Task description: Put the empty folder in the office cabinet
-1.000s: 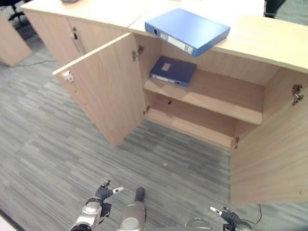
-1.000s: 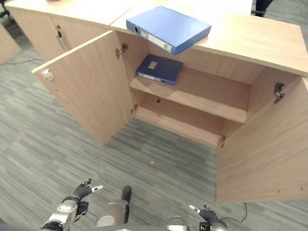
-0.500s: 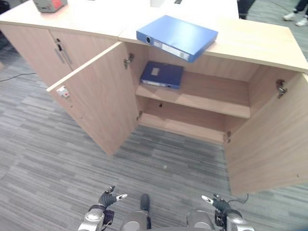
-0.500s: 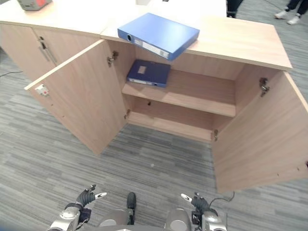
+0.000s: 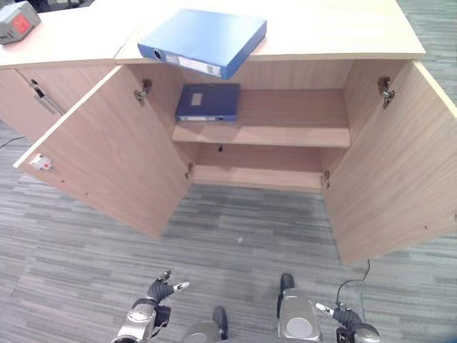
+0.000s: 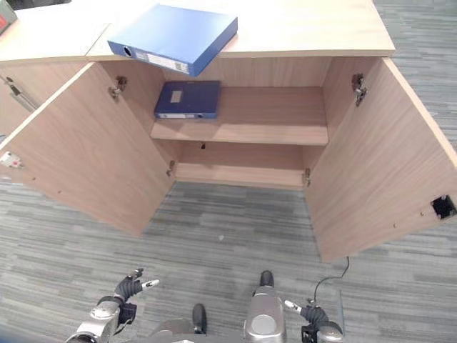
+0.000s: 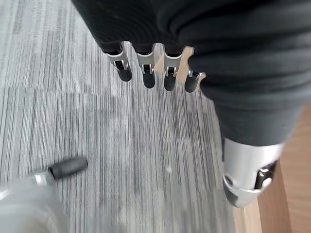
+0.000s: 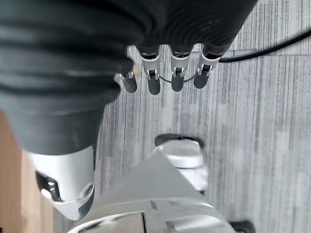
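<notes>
The blue folder (image 5: 203, 38) lies flat on top of the office cabinet (image 5: 343, 36), above the left half of the opening, one corner overhanging the front edge. Both cabinet doors stand wide open: the left door (image 5: 107, 157) swings out to the left, the right door (image 5: 389, 171) to the right. Inside, a darker blue folder (image 5: 207, 101) rests on the left end of the upper shelf (image 5: 293, 128); the rest of that shelf and the lower shelf (image 5: 257, 175) look free.

The left hand (image 5: 161, 289) and the right hand (image 6: 313, 314) hang low over the grey carpet (image 5: 235, 236), well apart from the cabinet, and hold nothing. In each wrist view the fingers (image 7: 146, 73) point straight and loose, so both hands are slack and wide.

The step in hand appears to be the approach. To do it well, the robot should close in squarely between the two doors, keeping its arms clear of the door edges, then reach for the overhanging corner, where the fingers can get under the folder. The free right part of the upper shelf looks the easiest place to slide it in flat.

The eye views show the cabinet, both folders and a grey device (image 5: 18, 21) on the top at far left. The wrist views give the straight fingers (image 8: 165, 73) that the eye views barely show.
</notes>
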